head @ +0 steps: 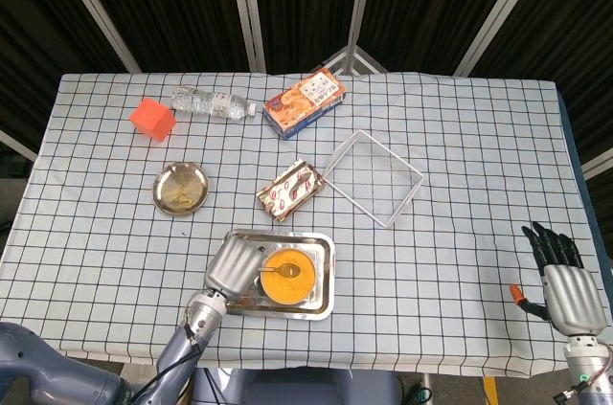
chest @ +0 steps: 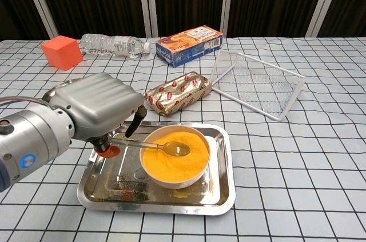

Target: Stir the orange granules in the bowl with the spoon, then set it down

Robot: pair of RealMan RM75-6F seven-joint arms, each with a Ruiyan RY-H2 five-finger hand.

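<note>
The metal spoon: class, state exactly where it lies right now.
In the chest view the metal spoon lies across the white bowl of orange granules in the steel tray, handle pointing towards the left hand.

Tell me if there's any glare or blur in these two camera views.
Chest view: sharp overall, with bright reflections on the steel tray and the spoon; the left hand looms large but stays in focus. Head view: evenly lit and crisp, though the right hand sits at the frame's edge, and the backdrop is dark.
</note>
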